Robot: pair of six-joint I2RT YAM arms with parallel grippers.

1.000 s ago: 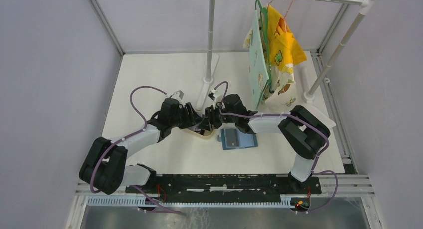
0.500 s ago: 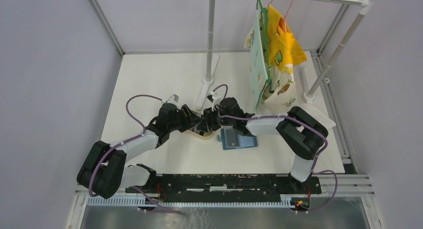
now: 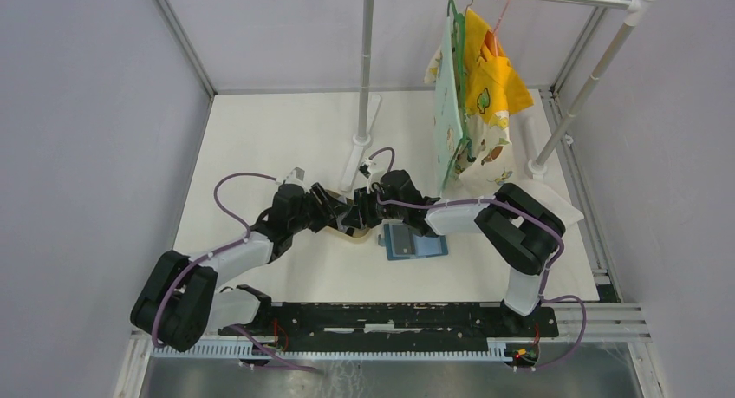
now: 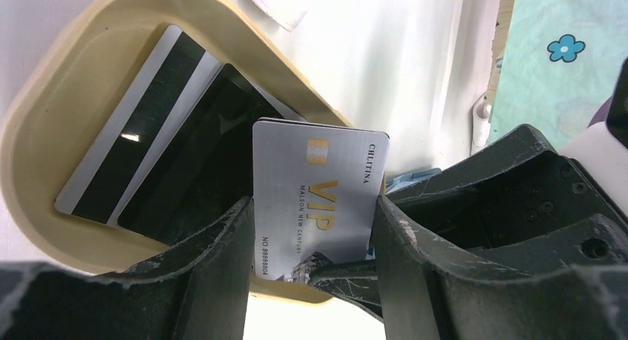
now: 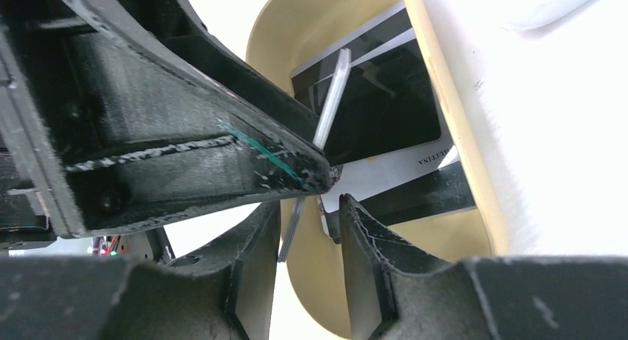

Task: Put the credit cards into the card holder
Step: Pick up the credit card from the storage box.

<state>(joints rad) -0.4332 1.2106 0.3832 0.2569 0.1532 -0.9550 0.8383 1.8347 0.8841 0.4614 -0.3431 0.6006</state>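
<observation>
A silver credit card (image 4: 315,184) printed "VIP" stands on edge between my left gripper's (image 4: 312,207) fingers, over the tan oval tray (image 4: 44,110). My left gripper is shut on its two side edges. A pale card with a black stripe (image 4: 126,132) and a dark card (image 4: 200,155) lie flat in the tray. My right gripper (image 5: 311,214) is open, its fingers either side of the held card's lower end (image 5: 292,229), with a gap showing. In the top view both grippers (image 3: 342,218) (image 3: 364,214) meet over the tray (image 3: 354,234). The teal-blue card holder (image 3: 414,242) lies just right of the tray.
A clothes rack's base and post (image 3: 364,112) stand just behind the tray. Hanging cloths (image 3: 472,94) are at the back right, with a second post (image 3: 572,112) beyond. White enclosure walls close in both sides.
Both grippers have barely moved over the tray. The left arm's elbow is in about the same place. The card holder has not moved.
</observation>
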